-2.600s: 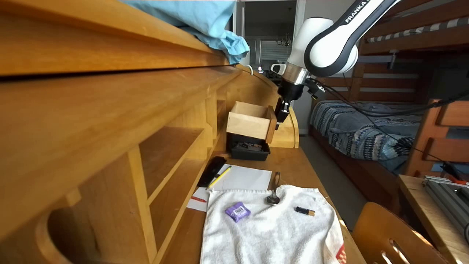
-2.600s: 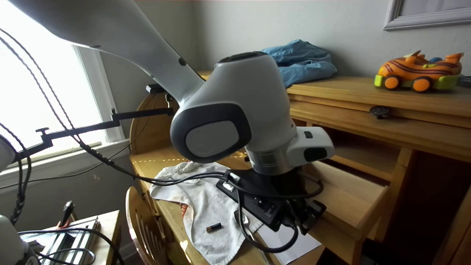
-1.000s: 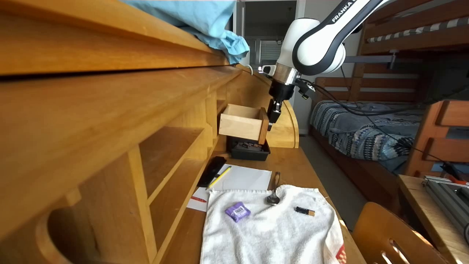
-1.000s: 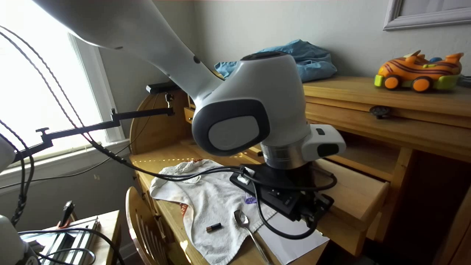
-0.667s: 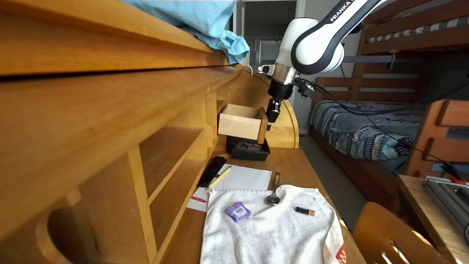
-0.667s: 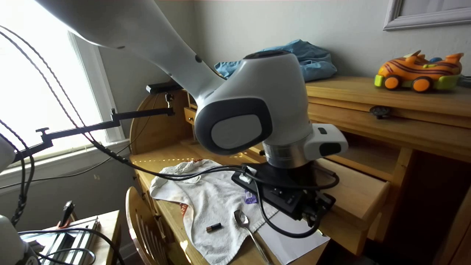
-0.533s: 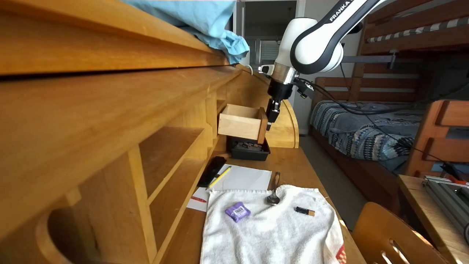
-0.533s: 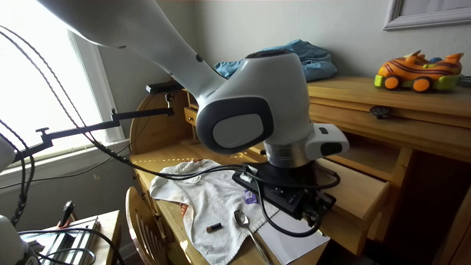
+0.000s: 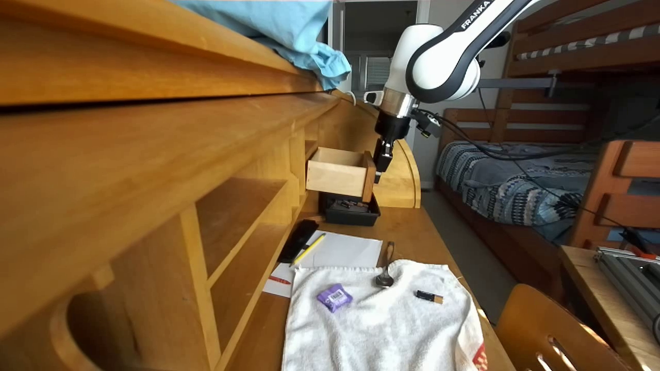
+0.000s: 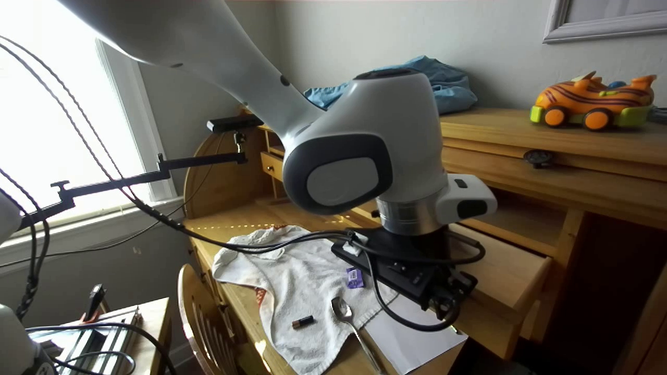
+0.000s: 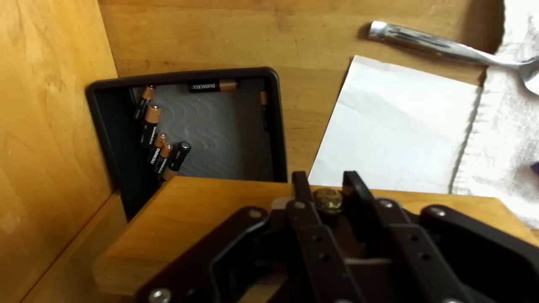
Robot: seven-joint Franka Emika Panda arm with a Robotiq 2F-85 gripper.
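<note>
Clamped with end effector [image 11: 326,180] onto knob [image 11: 328,201] of drawer [image 9: 337,178], near black tray [image 9: 353,218] at back corner of worktop [image 9: 405,224].

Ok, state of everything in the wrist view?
Black two-fingered claw: closed on round brass knob
Wooden box drawer: open
Black rectangular plastic tray: uncovered, holding black-and-copper cylindrical batteries
White rectangular paper: lying flat
White cloth towel: spread, wrinkled
Silver metal spoon: lying partly on towel
Purple square packet: lying on towel
</note>
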